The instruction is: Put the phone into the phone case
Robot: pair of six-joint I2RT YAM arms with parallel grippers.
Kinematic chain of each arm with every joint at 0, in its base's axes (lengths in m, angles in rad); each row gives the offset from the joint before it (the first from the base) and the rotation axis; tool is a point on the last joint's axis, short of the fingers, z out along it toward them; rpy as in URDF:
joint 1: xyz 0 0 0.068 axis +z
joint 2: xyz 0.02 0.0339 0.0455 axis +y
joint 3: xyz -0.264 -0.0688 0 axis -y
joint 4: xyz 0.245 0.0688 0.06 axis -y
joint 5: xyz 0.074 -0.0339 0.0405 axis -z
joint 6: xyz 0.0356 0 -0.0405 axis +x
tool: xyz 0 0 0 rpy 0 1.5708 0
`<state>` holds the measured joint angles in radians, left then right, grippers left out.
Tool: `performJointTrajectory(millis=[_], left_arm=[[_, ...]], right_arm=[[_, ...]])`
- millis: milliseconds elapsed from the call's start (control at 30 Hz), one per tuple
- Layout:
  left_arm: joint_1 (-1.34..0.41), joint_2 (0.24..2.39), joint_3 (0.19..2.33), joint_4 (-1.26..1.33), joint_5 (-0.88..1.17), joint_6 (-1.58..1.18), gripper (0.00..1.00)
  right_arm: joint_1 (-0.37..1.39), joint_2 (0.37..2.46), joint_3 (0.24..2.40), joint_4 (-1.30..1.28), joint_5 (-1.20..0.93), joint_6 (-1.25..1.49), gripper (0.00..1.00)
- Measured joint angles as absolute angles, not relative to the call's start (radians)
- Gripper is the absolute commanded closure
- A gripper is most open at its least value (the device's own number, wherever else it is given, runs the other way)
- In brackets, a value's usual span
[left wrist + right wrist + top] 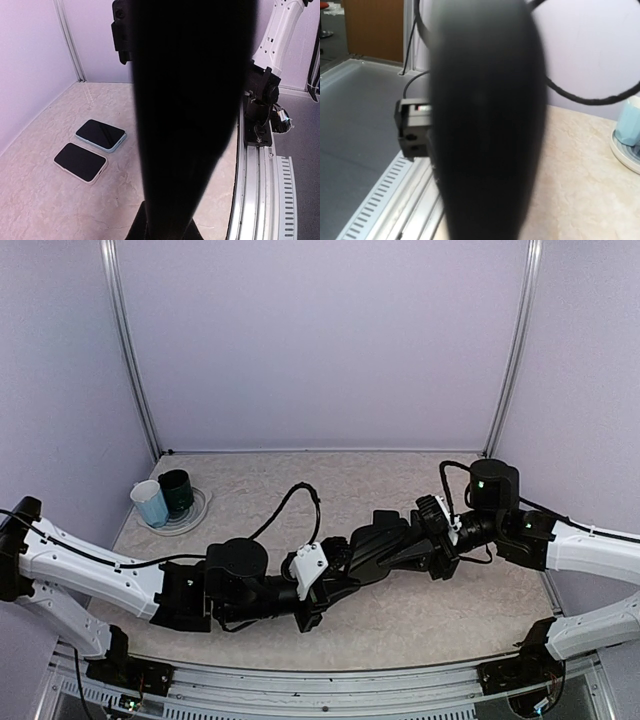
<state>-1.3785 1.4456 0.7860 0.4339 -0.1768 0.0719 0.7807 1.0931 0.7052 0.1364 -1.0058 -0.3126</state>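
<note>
Your table [300, 475] is beige, veined like pale marble, and the walls [320, 340] are plain lavender. The left arm [90, 575] and the right arm [590, 550] both have white shells over black joints, and the right one shows a small green light. You'll see a light blue cup [150, 503] and a dark green cup [176, 492] on an opaque, pale-rimmed saucer [195, 512].

In your left wrist view both handsets have glossy black screens. The blue-rimmed phone [100, 135] is edged in pale blue and the white-rimmed phone [80, 162] in off-white. A featureless black shape [190, 100] fills the middle, and the ribbed rail [260, 190] is silver.

Your right wrist view adds a grey floor [355, 125] and a brown panel [372, 27].
</note>
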Motion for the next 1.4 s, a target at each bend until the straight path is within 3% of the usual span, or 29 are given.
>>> performJointTrajectory(millis=[67, 167, 267, 367, 500, 533, 700, 733, 800, 833, 1033, 1067, 1133, 1167, 1233, 1400], left_arm=[[-1.379, 1.446, 0.786, 0.434, -0.173, 0.073, 0.75], [-1.38, 1.446, 0.789, 0.432, -0.172, 0.069, 0.51], [-1.38, 1.434, 0.796, 0.429, -0.186, 0.068, 0.45], [-1.38, 1.394, 0.796, 0.432, -0.203, 0.065, 0.52], [-1.38, 1.337, 0.818, 0.448, -0.21, 0.063, 0.81], [-1.38, 1.331, 0.829, 0.45, -0.205, 0.06, 0.83], [-1.382, 1.331, 0.848, 0.455, -0.189, 0.06, 0.8], [-1.381, 1.332, 0.85, 0.454, -0.187, 0.057, 0.82], [-1.38, 1.339, 0.86, 0.455, -0.182, 0.05, 0.97], [-1.38, 1.344, 0.865, 0.456, -0.18, 0.05, 1.0], [-1.38, 1.369, 0.87, 0.469, -0.193, 0.027, 1.0], [-1.38, 1.372, 0.87, 0.474, -0.197, 0.021, 0.97], [-1.373, 1.372, 0.866, 0.484, -0.199, 0.009, 0.32], [-1.367, 1.372, 0.864, 0.487, -0.198, 0.002, 0.07], [-1.353, 1.382, 0.862, 0.507, -0.206, -0.019, 0.01], [-1.309, 1.361, 0.722, 0.628, -0.17, -0.061, 0.03]], right_arm=[[0.781, 1.093, 0.706, 0.133, -1.009, -0.313, 1.0], [0.781, 1.093, 0.706, 0.132, -1.004, -0.314, 1.0], [0.781, 1.093, 0.706, 0.13, -0.994, -0.315, 1.0], [0.781, 1.096, 0.705, 0.124, -0.987, -0.316, 1.0], [0.781, 1.105, 0.698, 0.123, -0.981, -0.319, 1.0], [0.781, 1.108, 0.697, 0.123, -0.978, -0.319, 1.0], [0.78, 1.118, 0.694, 0.125, -0.968, -0.321, 1.0], [0.78, 1.118, 0.694, 0.123, -0.968, -0.321, 1.0], [0.781, 1.118, 0.694, 0.121, -0.968, -0.321, 1.0], [0.781, 1.118, 0.694, 0.12, -0.969, -0.319, 1.0], [0.77, 1.118, 0.688, 0.094, -0.978, -0.303, 1.0], [0.769, 1.118, 0.688, 0.095, -0.974, -0.292, 1.0], [0.769, 1.118, 0.688, 0.1, -0.959, -0.258, 1.0], [0.769, 1.118, 0.688, 0.103, -0.952, -0.24, 1.0], [0.774, 1.121, 0.693, 0.108, -0.906, -0.19, 1.0], [0.777, 1.141, 0.764, 0.101, -0.862, -0.082, 1.0]])
